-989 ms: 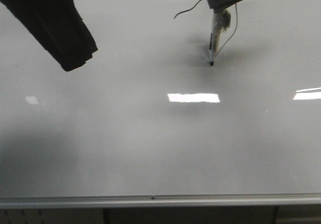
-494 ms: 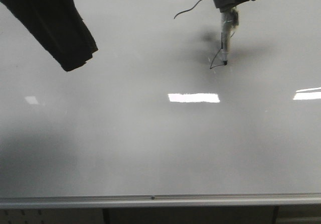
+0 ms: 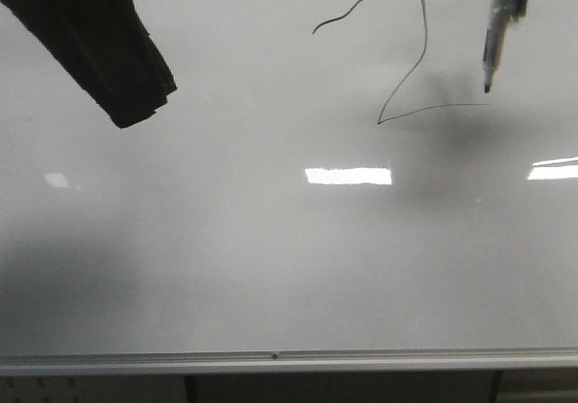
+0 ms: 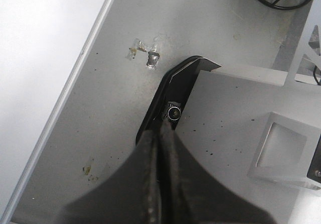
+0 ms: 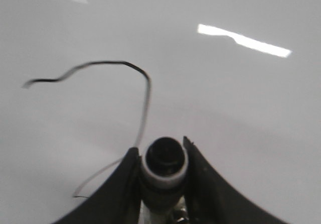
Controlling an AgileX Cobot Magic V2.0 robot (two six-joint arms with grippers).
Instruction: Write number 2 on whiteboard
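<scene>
The whiteboard point(image 3: 271, 258) fills the front view, with its silver rail point(image 3: 271, 360) along the near edge. The number 2 point(image 3: 401, 89) is a thin dark line at the upper right: hook top, diagonal, flat tail running right. My right gripper point(image 5: 161, 156) is shut on a marker point(image 3: 492, 46), tip down at the right end of the tail. I cannot tell whether the tip touches the board. The 2 also shows in the right wrist view point(image 5: 145, 108). My left gripper point(image 3: 135, 114) hangs over the board's far left, shut and empty point(image 4: 161, 128).
Bright light reflections point(image 3: 349, 175) lie across the board. The left wrist view shows the board's edge rail point(image 4: 75, 78), a speckled grey surface with a black bracket point(image 4: 173, 91), and white metal parts point(image 4: 281, 143).
The right gripper has carried the marker to the right and drawn the flat tail. The arm has moved off the figure, so the whole 2 now shows. The left gripper has not moved.
</scene>
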